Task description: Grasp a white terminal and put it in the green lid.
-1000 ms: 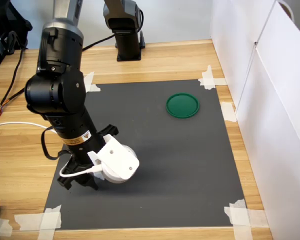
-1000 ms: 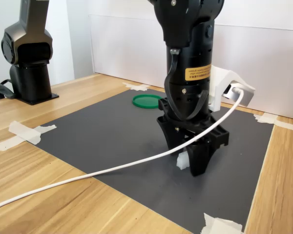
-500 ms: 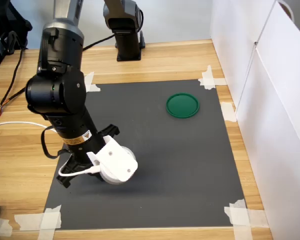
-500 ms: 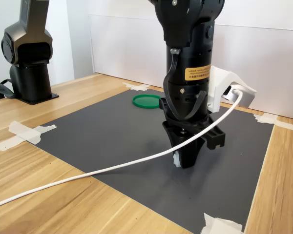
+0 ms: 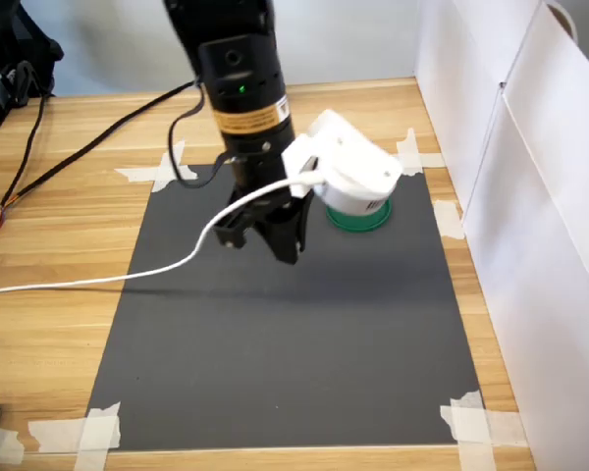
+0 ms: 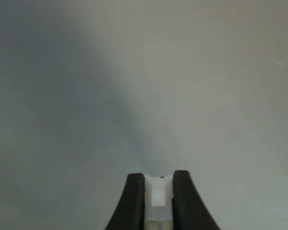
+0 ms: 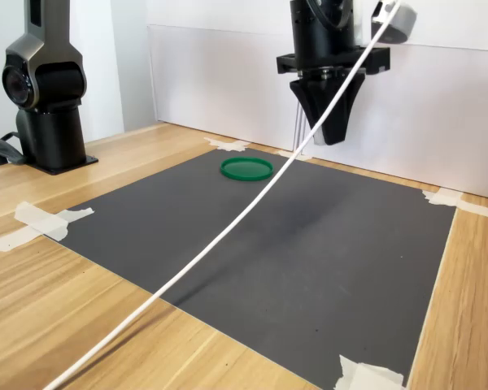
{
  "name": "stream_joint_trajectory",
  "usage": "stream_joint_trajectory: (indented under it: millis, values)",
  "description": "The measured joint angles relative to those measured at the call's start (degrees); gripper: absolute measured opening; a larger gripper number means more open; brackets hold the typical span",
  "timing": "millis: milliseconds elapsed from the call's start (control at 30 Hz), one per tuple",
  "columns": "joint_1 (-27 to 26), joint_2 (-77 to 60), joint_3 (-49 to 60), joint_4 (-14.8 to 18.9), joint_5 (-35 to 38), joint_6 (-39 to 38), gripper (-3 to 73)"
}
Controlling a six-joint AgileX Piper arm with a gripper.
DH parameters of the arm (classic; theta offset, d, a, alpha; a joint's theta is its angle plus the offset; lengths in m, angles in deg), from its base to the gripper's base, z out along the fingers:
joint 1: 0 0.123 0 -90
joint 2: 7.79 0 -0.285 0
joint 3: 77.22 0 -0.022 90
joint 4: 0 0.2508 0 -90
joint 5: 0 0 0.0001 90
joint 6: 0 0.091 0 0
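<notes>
In the wrist view my gripper (image 6: 158, 191) is shut on the white terminal (image 6: 158, 197), a small blocky piece pinched between the two black fingers. In both exterior views the gripper (image 5: 288, 247) (image 7: 332, 136) hangs well above the dark mat, and in the second the terminal shows between the fingertips. The green lid (image 7: 246, 168) lies flat on the far part of the mat. In the first exterior view the lid (image 5: 357, 223) is mostly hidden behind the white wrist camera housing (image 5: 348, 169), just right of the gripper.
A black mat (image 5: 285, 343) is taped at its corners to the wooden table. A white cable (image 7: 228, 231) trails from the wrist across the mat. A second arm's base (image 7: 49, 106) stands at the second exterior view's left. White panels (image 5: 530, 196) wall the first exterior view's right.
The gripper shut on the terminal at the mat's near corner, then rose and travelled across the mat to beside the green lid, carrying the terminal.
</notes>
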Motion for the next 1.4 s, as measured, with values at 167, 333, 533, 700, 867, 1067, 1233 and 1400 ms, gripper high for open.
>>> stream_joint_trajectory:
  millis: [167,333,533,700,867,1067,1233,1400]
  values:
    - [4.95,-5.43,11.13,-0.06,-3.23,1.99,8.6]
    - [10.8,-8.61,20.36,-0.06,-6.25,6.14,8.6]
    - [16.76,-9.28,25.99,-0.85,-10.4,14.06,8.6]
    - [19.72,-9.34,28.61,-1.16,-13.53,16.3,8.6]
    - [20.69,-9.4,29.11,-1.19,-15.58,16.85,8.6]
    - [20.69,-9.4,29.11,-1.6,-16.01,17.24,9.1]
    - [20.69,-8.16,29.11,-3.18,-16.01,18.39,18.5]
    - [20.69,-7.66,29.11,-4.08,-17.03,18.86,40.7]
